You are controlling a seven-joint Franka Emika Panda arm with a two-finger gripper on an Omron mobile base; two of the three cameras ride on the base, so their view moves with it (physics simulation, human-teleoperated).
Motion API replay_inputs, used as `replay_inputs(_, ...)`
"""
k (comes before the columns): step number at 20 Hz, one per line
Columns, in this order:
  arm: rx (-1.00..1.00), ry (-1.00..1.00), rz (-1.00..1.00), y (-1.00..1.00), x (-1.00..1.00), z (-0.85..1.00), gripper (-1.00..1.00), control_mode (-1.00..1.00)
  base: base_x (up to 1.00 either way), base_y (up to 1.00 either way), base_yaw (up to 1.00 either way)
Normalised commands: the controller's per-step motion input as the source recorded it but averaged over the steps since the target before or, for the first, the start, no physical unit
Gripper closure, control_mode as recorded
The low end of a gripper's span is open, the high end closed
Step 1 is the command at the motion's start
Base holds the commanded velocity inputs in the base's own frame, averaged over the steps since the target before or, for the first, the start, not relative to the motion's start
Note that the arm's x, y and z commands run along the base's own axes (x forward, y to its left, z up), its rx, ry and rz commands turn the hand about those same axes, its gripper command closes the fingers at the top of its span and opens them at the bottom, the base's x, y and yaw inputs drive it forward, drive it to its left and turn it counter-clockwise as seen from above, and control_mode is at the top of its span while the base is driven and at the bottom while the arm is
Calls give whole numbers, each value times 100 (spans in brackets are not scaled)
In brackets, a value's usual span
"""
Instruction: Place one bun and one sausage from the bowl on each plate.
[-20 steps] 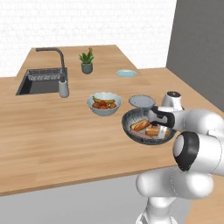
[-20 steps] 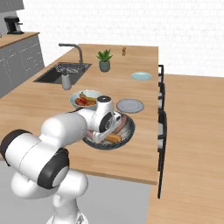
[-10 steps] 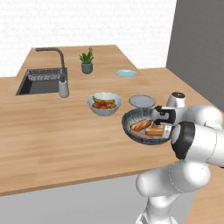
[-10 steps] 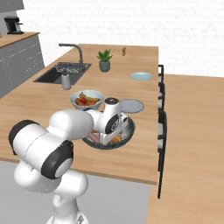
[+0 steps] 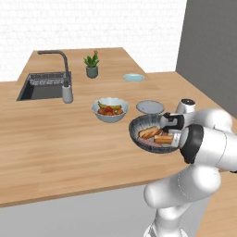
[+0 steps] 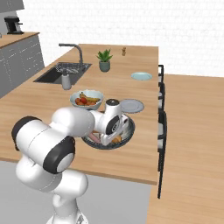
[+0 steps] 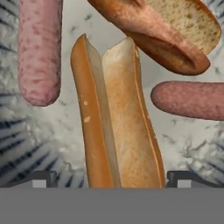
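Down at frame centre in the hand view, a split bun (image 7: pixel 116 118) lies between my wide-open jaws, inside the bowl (image 5: pixel 139 126). I'd drop straight down and squeeze its sides, staying clear of both sausages (image 7: pixel 39 48).

Two buns (image 7: pixel 116 127) and two sausages (image 7: pixel 38 48) are seen in the bowl (image 5: pixel 139 125). Behind the bowl two plates are set, with the fruit bowl (image 5: pixel 110 110) beside it.
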Motion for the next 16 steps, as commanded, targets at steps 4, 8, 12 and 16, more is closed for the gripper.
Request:
replay_inputs(4,0,0,0,0,17,-18,-100,-100,0,0,0)
replay_inputs(8,0,0,0,0,9,-6,-100,-100,0,0,0)
replay_inputs(12,0,0,0,0,23,-5,-100,-100,0,0,0)
replay_inputs(16,0,0,0,-8,26,-1,-100,-100,0,0,0)
